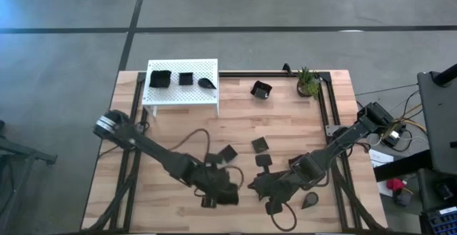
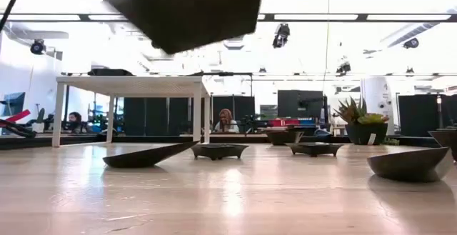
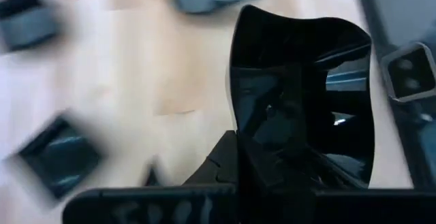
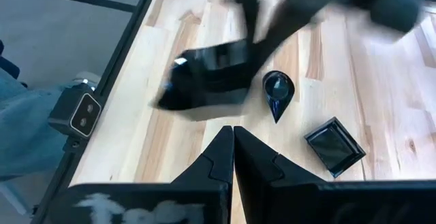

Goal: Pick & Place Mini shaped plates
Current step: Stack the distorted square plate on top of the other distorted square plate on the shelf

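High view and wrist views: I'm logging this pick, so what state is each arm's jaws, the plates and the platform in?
Left gripper: jaws shut on a black plate, lifted off the table.
Right gripper: jaws shut, holding nothing.
White perforated platform: upright, carrying three black plates.
Teardrop plate: lying flat on the table.
Square plate: lying flat.
Potted plant: upright.

Grey concrete floor point(image 1: 300, 3) crossed by dark lines, bright ceiling light strips point(image 2: 357, 17), dark monitors point(image 2: 300, 103) behind.
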`<act>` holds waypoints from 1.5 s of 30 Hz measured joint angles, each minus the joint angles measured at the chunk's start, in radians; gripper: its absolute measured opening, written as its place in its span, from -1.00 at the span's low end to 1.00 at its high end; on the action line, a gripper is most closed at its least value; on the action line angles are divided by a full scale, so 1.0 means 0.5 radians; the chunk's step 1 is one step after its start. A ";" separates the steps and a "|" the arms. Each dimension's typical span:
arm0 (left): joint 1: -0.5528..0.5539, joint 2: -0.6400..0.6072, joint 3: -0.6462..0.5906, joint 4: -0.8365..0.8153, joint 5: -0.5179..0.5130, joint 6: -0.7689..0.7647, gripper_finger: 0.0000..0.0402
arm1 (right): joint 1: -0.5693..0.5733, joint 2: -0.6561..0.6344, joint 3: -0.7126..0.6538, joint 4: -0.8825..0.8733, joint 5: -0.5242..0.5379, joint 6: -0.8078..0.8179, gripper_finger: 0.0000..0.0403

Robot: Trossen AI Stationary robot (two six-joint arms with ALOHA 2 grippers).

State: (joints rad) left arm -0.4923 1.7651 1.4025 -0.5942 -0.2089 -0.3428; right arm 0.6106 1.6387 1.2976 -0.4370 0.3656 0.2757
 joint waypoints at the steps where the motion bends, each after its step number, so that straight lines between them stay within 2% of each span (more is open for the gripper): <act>1: 0.003 -0.049 0.000 -0.056 -0.085 -0.053 -1.00 | 0.000 -0.001 0.000 0.000 0.001 -0.007 -0.96; 8: 0.040 -0.404 0.000 -0.454 -0.595 -0.391 -1.00 | 0.000 -0.003 0.002 0.002 0.003 -0.044 -0.96; 16: 0.222 -0.742 0.000 -0.842 -0.872 -0.810 -1.00 | 0.000 -0.005 0.002 0.006 0.006 -0.061 -0.96; 29: 0.724 -1.134 -0.001 -1.240 -0.925 -1.061 -1.00 | 0.000 -0.005 0.003 0.015 0.007 -0.066 -0.96; 45: 1.441 -1.348 -0.001 -1.709 -0.932 -1.135 -1.00 | 0.000 -0.005 0.003 0.020 0.007 -0.066 -0.96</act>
State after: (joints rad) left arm 0.2285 1.0910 1.4021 -1.4487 -0.6748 -0.9104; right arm 0.6106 1.6363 1.2991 -0.4271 0.3691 0.2424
